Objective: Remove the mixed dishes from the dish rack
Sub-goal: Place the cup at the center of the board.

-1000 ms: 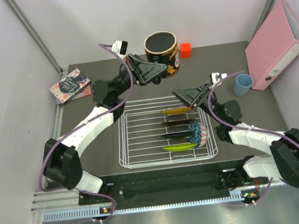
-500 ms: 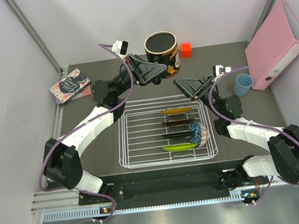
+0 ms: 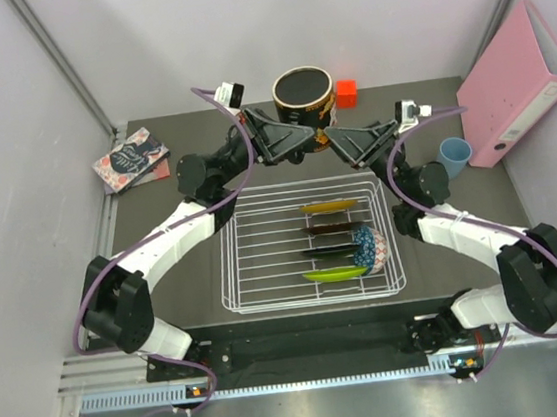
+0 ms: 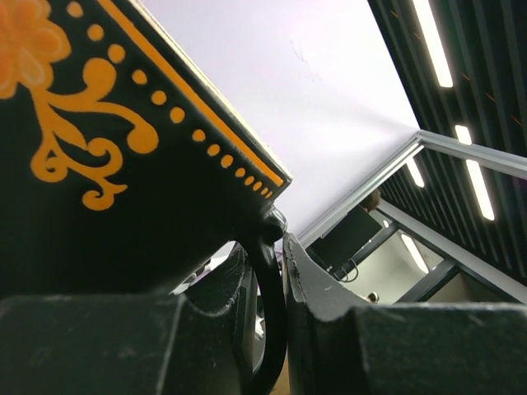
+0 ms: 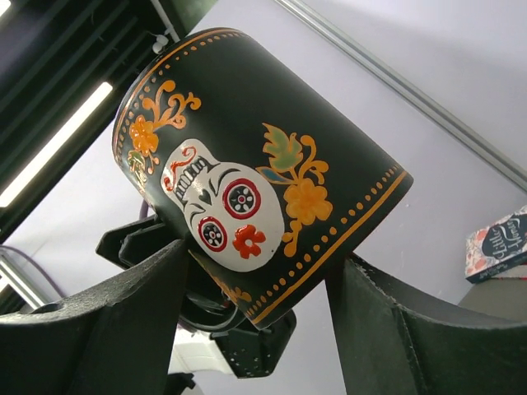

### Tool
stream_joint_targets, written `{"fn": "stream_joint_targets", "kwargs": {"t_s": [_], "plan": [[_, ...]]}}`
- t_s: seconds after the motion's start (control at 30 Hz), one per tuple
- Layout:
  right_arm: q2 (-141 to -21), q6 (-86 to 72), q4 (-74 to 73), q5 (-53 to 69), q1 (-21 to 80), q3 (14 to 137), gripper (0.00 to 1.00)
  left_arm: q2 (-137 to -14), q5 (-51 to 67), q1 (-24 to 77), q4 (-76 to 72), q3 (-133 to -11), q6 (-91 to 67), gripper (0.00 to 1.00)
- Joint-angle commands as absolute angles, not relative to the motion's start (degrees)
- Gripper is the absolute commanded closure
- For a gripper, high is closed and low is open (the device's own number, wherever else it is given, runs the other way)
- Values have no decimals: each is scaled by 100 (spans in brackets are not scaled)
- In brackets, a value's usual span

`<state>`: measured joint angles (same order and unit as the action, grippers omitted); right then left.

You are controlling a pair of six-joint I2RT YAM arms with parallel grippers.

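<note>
the left gripper (image 3: 307, 143) is clenching the handle (image 4: 270, 313) of the black skull-painted ceramic mug (image 3: 302, 90) by the worktop's far edge while the right gripper (image 3: 332, 140), fingers spread, is nearing its body, so a bump is threatening to twist it loose.

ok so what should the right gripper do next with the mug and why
Probably move the right gripper in and close it on the black skull mug. Its open fingers are just short of the mug's body, while the left gripper is clamped on the handle, so a handover looks set up.
</note>
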<state>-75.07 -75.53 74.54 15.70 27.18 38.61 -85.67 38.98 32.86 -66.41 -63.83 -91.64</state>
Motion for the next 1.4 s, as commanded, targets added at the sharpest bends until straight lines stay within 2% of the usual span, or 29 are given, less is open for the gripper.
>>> {"fn": "stream_joint_targets", "kwargs": {"t_s": [0.0, 0.1, 0.27, 0.47, 0.7, 0.93, 1.0, 1.13, 1.2, 1.3, 1.33, 1.37], "plan": [[-7646, -7453, 10055, 1679, 2681, 4201, 35, -8350, 3648, 3384, -8191, -6425, -9105, 100], [-7830, -7523, 10055, 1722, 2689, 4438, 38, -8419, 3647, 3533, -8261, -6320, -9105, 100], [-7875, -7515, 10055, 1784, 2698, 4597, 50, -8534, 3604, 3744, -8455, -5995, -9184, 100], [-7699, -7409, 10055, 2135, 2698, 4781, 50, -8683, 3551, 3806, -8701, -5468, -9272, 100], [-7682, -7567, 10046, 2610, 2707, 4913, 50, -8973, 3700, 3814, -8763, -5388, -9360, 100], [-7436, -7550, 10011, 2900, 2707, 4834, 62, -9123, 3832, 3771, -8728, -5318, -9369, 100], [-7313, -7497, 9985, 2944, 2690, 4790, 62, -9132, 3815, 3753, -8736, -5230, -9369, 100], [-7076, -7304, 9652, 3023, 2628, 4729, 51, -9044, 3823, 3674, -8772, -5098, -9369, 100], [-6926, -7251, 9554, 2988, 2549, 4676, 51, -8939, 3806, 3595, -8763, -4993, -9360, 100], [-6733, -7163, 9299, 2909, 2391, 4597, 75, -8763, 3788, 3455, -8684, -4782, -9334, 100], [-6689, -7120, 9186, 2918, 2382, 4614, 95, -8719, 3779, 3428, -8657, -4720, -9325, 100], [-6619, -7041, 9028, 2970, 2364, 4649, 100, -8649, 3788, 3384, -8649, -4615, -9308, 100]]}}
